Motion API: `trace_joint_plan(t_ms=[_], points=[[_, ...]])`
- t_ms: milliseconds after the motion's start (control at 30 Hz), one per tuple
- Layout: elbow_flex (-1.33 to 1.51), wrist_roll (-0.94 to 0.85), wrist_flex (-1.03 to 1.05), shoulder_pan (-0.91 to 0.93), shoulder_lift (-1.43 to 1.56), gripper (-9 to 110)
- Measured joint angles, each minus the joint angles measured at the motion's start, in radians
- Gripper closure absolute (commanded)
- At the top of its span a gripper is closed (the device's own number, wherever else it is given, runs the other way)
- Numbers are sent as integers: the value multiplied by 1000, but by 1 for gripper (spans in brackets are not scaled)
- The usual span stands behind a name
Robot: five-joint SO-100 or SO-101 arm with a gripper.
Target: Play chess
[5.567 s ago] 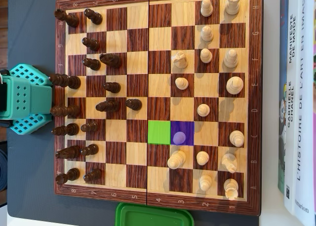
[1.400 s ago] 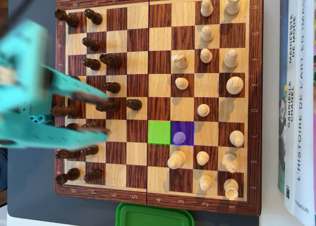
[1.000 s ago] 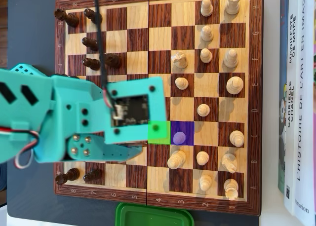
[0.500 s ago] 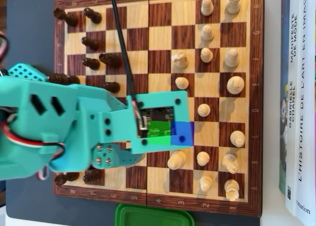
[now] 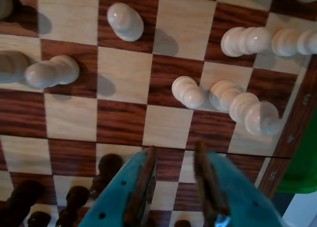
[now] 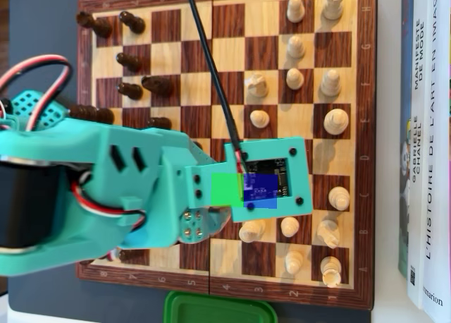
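White pawn (image 5: 187, 91) stands upright just ahead of the gripper (image 5: 174, 158), slightly right in the wrist view; jaws spread, empty.

A dark grey table surface (image 6: 42, 41) carries a wooden folding chessboard (image 6: 224, 281), which covers most of it. At the right edge of the surface lie white books (image 6: 426, 147) with their spines showing, just beside the board. At the bottom edge, a green plastic lid (image 6: 218, 309) touches the board frame.
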Motion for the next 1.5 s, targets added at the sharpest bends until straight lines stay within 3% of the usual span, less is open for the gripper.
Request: trace_joint_plan(t_ms=[1500], points=[[-179,-43,0,9,-241,88]])
